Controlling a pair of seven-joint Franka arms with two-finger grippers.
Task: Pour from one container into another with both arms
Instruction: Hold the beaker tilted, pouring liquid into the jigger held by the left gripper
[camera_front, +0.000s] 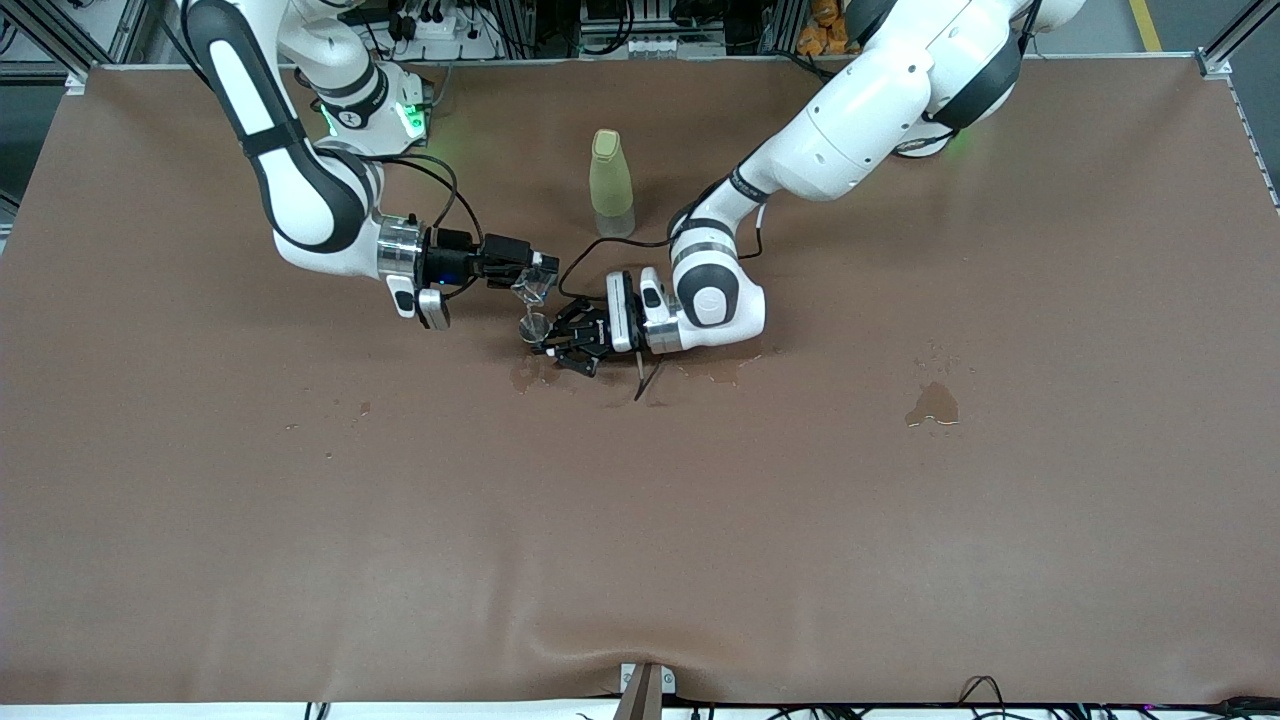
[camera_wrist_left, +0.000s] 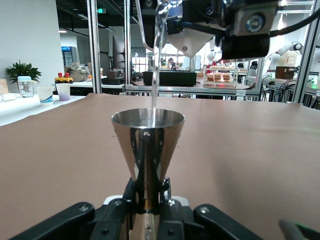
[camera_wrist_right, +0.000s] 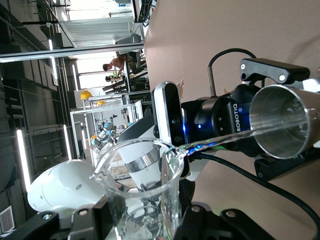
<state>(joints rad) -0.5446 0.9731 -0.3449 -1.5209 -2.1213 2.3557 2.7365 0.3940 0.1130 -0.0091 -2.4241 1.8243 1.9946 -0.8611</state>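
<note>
Brown table (camera_front: 640, 520), wet patches (camera_front: 932, 405); both claws pouring mid-table.

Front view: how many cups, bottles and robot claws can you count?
Clear cup: 1
Metal measure: 1
Yellow-green bottle: 1
Claws: 2, the right claw and the left claw
Total: 5

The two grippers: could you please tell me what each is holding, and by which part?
The left gripper grips the metal measure at its narrow waist. The right gripper holds the clear cup by its lower body, tilted and pouring.
</note>
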